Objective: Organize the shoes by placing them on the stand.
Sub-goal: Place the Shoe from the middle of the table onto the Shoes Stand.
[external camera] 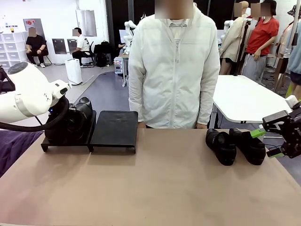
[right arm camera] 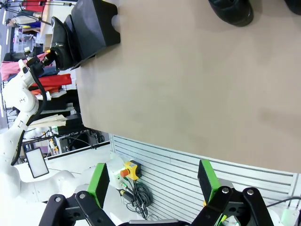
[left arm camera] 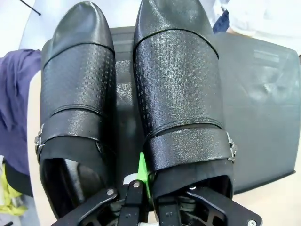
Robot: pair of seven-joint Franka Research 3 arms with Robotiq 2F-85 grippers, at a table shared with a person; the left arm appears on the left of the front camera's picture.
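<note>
Placing step: the left pincer [left arm camera: 155, 188] pinches the inner side rim of a shoe [left arm camera: 176, 80] set on the stand's [external camera: 114, 127] nine-o'clock panel; letting go seems next. The right pincer [external camera: 269, 142] gapes wide by two loafers [external camera: 221, 147] at three o'clock on the table [external camera: 164, 188]

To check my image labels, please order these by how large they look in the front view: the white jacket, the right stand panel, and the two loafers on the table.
1. white jacket
2. right stand panel
3. left loafer and right loafer: they look alike, so I do not rank them.
</note>
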